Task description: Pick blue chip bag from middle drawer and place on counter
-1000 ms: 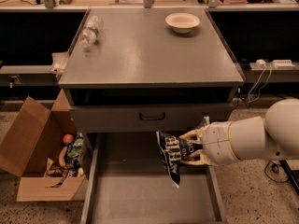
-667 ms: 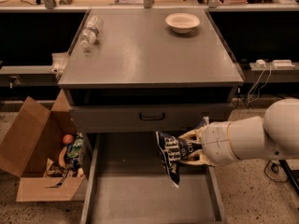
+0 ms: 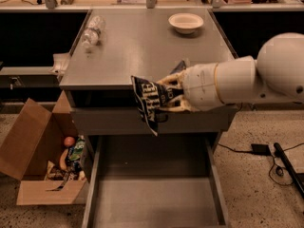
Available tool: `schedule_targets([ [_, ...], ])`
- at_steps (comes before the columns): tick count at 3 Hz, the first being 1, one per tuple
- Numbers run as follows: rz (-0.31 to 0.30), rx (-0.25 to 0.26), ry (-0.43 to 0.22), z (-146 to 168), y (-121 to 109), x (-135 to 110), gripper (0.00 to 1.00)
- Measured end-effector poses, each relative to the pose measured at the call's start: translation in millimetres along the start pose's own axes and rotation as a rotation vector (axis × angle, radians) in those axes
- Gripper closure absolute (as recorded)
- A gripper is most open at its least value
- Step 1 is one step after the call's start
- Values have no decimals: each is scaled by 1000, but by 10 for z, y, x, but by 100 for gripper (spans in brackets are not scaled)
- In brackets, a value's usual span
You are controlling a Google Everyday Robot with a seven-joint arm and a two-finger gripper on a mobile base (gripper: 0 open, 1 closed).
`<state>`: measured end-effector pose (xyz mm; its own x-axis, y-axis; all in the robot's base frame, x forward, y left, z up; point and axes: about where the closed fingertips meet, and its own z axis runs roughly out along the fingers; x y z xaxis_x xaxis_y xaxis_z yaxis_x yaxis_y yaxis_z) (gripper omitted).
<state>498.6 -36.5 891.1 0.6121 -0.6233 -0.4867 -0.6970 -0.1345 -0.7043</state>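
Holding blue chip bag (image 3: 148,99), pincer (image 3: 167,97) clamped on it at bench (image 3: 142,51) front edge; should raise clear, then release well inboard.

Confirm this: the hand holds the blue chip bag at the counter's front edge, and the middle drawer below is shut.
Not quite: the camera view shows the middle drawer open. The hand does hold the blue chip bag at the counter's front edge.
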Motion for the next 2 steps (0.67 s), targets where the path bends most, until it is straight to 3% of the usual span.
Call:
schedule_targets([
  [1, -51, 49, -90, 250, -701, -209, 100],
  [2, -47, 52, -92, 260, -718, -201, 100],
])
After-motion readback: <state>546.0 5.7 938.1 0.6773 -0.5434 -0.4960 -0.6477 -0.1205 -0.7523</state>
